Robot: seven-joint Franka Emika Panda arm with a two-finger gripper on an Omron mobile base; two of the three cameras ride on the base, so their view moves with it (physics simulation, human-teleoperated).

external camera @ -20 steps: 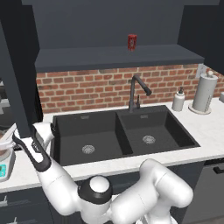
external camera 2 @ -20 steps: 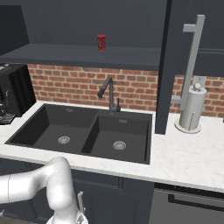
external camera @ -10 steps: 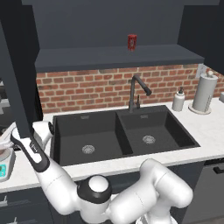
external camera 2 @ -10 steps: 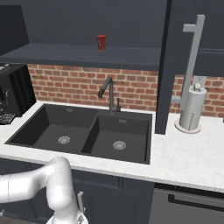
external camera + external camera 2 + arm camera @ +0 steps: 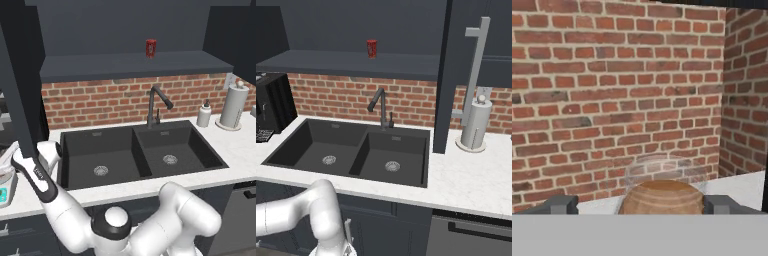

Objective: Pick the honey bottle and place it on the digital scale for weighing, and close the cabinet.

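Note:
In the hand view the honey bottle (image 5: 662,196), a rounded amber-brown jar with a pale see-through lid, sits between my gripper's (image 5: 641,205) two dark fingertips. A gap shows on its left side, so the gripper is open. Red brick wall and a strip of white counter lie behind it. In the left base view my hand (image 5: 7,159) hangs at the far left, just above the digital scale (image 5: 5,192) with its teal display. The jar's base and the scale platform are hidden. The cabinet stands open, its navy door (image 5: 448,75) and long silver handle (image 5: 476,65) swung out over the counter.
A red can (image 5: 150,48) stands on the open cabinet shelf. The black double sink (image 5: 135,150) and faucet (image 5: 157,102) fill the counter's middle. A soap bottle (image 5: 204,114) and paper towel roll (image 5: 234,105) stand right. A black coffee machine (image 5: 271,107) stands left.

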